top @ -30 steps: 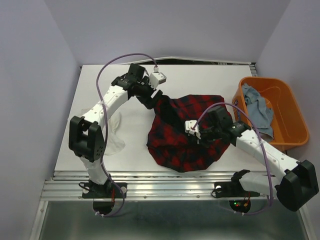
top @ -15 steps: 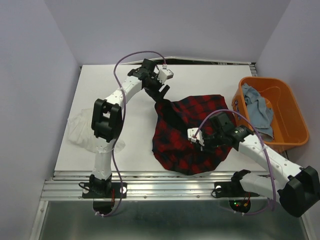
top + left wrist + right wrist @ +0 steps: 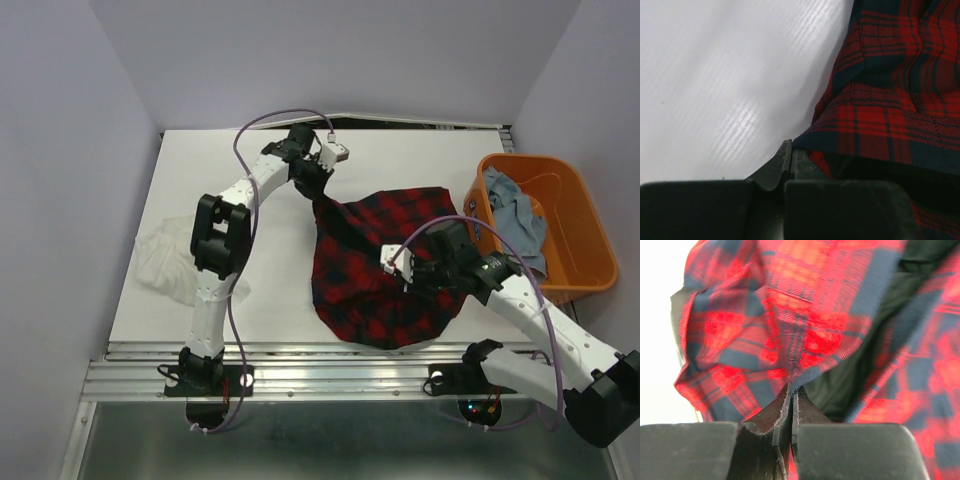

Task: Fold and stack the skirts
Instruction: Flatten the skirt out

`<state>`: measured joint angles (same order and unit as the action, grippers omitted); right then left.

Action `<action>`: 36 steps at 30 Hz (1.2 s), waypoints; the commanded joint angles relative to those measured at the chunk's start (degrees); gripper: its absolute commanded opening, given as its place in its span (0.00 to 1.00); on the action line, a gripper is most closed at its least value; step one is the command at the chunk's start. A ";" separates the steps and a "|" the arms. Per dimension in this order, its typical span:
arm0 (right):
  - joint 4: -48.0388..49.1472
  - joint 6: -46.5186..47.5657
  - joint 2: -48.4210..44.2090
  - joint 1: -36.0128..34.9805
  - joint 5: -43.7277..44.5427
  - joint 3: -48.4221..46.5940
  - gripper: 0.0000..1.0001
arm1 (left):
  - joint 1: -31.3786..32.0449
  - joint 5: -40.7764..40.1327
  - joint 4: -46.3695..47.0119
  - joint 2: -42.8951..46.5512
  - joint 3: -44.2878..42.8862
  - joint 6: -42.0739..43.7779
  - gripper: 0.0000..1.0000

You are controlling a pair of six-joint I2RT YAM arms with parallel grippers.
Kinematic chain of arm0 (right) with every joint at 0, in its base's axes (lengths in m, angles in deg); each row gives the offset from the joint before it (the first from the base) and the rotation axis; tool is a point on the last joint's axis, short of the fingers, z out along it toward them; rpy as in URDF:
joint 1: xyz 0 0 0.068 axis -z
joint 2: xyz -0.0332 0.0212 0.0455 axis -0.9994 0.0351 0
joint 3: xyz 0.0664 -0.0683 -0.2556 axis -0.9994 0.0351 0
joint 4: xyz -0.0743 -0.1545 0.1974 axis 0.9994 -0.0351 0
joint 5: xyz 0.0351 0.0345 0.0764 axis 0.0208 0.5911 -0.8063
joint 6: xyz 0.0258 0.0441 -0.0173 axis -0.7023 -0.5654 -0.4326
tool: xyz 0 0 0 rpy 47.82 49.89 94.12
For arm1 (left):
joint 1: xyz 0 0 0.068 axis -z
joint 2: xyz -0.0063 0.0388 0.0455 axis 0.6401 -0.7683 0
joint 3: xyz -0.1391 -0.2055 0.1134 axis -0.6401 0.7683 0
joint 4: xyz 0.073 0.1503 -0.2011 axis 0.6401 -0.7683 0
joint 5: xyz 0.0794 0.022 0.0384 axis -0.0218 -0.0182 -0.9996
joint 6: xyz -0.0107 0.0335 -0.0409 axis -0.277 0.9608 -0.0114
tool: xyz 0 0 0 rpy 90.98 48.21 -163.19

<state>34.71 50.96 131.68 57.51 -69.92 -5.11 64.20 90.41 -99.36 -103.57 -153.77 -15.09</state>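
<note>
Left claw (image 3: 790, 152), right claw (image 3: 791, 396): both closed

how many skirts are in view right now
3. The plaid skirt lies in the middle of the table, the white skirt at its left edge, the light blue skirt in the orange tub; more may hide beneath it.

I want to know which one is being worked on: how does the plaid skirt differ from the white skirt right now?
The plaid skirt is red-and-black checked; the white skirt is plain and thin. The plaid skirt lies mid-table, pinched by the shut left claw and right claw; the white skirt lies untouched near the left edge. Both rest unfolded on the table.
</note>
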 commanded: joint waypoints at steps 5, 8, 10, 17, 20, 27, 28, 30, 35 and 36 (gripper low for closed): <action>-0.53 -1.54 1.60 0.77 18.81 -13.50 0.01 | -10.86 -5.15 5.54 16.06 -7.88 -7.89 0.00; -0.53 0.05 4.93 3.40 22.78 -20.26 0.01 | -13.15 -10.67 4.84 22.72 -11.67 -6.94 0.00; -0.88 2.32 8.61 5.07 24.36 -27.01 0.01 | -13.15 -13.23 5.27 25.46 -12.64 -5.88 0.00; -1.14 20.69 12.59 8.77 28.66 -36.02 0.01 | -13.15 -19.48 2.47 33.03 -9.95 -4.30 0.00; -1.14 26.67 11.02 8.77 28.50 -32.87 0.01 | -12.98 -17.20 2.55 38.38 2.25 -3.51 0.00; -4.48 33.01 4.16 8.77 16.39 -17.67 0.44 | -8.06 -17.28 7.56 52.98 36.63 2.20 0.00; -6.14 33.97 3.20 8.77 14.80 -16.08 0.51 | -7.45 -17.37 7.65 53.59 39.62 2.64 0.00; -7.55 33.63 1.26 8.77 10.23 -13.27 0.71 | -6.39 -16.94 7.65 54.04 45.61 2.48 0.00; -12.57 26.89 -3.66 8.77 3.20 -9.30 0.92 | -5.07 -14.13 5.90 50.62 47.91 0.02 0.00; -11.87 23.03 -3.76 8.77 3.01 -9.30 0.92 | -4.98 -13.60 5.63 50.00 47.73 -0.25 0.00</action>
<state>24.87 81.47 130.54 65.92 -60.43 -14.10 59.16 75.72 -96.50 -53.65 -104.48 -14.76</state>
